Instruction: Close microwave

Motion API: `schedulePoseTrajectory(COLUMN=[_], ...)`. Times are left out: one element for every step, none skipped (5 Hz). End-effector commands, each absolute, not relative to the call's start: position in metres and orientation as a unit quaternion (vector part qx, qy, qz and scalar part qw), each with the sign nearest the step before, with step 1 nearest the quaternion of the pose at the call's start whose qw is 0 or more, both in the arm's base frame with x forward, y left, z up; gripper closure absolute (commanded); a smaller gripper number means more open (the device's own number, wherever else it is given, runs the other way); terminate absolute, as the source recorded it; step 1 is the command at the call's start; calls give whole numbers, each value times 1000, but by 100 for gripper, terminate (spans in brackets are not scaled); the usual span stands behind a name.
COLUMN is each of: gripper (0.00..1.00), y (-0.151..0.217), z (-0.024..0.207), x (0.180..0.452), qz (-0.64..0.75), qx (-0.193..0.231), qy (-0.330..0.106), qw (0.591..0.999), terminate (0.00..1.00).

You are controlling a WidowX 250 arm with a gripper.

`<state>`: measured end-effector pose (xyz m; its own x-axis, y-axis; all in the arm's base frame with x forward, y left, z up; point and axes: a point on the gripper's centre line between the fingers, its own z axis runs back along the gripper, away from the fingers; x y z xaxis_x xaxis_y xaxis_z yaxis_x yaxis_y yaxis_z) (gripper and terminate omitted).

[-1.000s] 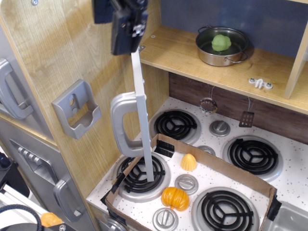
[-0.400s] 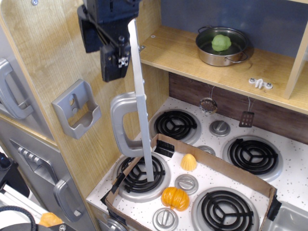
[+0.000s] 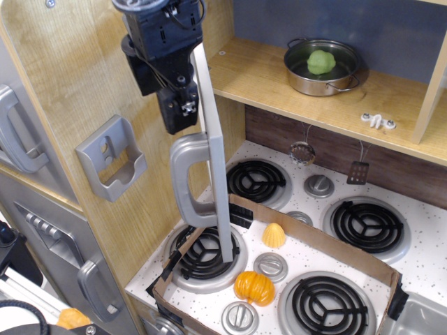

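The microwave door (image 3: 215, 150) stands open and edge-on in the middle of the view, a thin silver-grey slab with its big silver D-handle (image 3: 187, 183) facing left. Its window and buttons are hidden at this angle. The wooden compartment (image 3: 272, 80) lies to the right behind it. My black gripper (image 3: 183, 115) hangs from the top, just left of the door's upper part and above the handle, against or very near the door's outer face. Its fingers overlap from this side, but the jaws stand wide open.
A steel pot (image 3: 325, 66) with a green ball sits in the compartment. Below is a stove top (image 3: 419, 272) with black burners, a cardboard tray (image 3: 314, 241), and two orange toy foods (image 3: 254, 287). A grey wall bracket (image 3: 112, 159) and grey cabinet doors (image 3: 21, 139) are at left.
My gripper came down and to the right along the door's outer side. The door has swung slightly to the right, toward the compartment.
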<state>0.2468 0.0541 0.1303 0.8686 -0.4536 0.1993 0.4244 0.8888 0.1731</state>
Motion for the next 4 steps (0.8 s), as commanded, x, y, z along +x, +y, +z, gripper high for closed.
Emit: schedulePoseTrajectory(gripper=[0,0,0,0], y=[40,29,15,2], z=[121,114,105,98], x=[274,286,302,318], qz=[-232,-238,-256,-264], qx=[35,27,13,-10], qy=[-169,-191,-211,-224], qw=[957,952,943,938], terminate=[0,0,0,0])
